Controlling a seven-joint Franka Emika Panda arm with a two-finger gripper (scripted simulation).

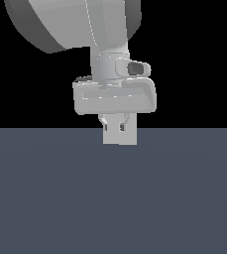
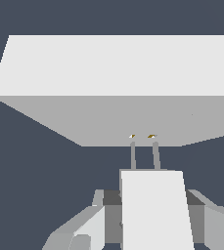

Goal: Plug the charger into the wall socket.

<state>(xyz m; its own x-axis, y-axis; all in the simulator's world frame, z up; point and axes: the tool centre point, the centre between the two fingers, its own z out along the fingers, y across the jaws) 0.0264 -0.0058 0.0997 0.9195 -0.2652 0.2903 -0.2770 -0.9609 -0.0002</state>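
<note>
In the wrist view my gripper (image 2: 151,207) is shut on the charger (image 2: 155,219), a small light-grey oblong block held between the fingers (image 2: 86,229). Two thin prongs (image 2: 133,155) stick out of its front, and their tips stop just short of the two yellowish dots (image 2: 151,136) on the wall socket (image 2: 113,93), a large light-grey plate right in front. In the exterior view the gripper (image 1: 114,124) hangs just above the floor against a light-grey square, the wall socket (image 1: 127,138). There I cannot tell the charger apart from the plate.
The dark blue-grey floor (image 1: 113,198) spreads all around. The arm's big grey links (image 1: 75,25) fill the upper part of the exterior view.
</note>
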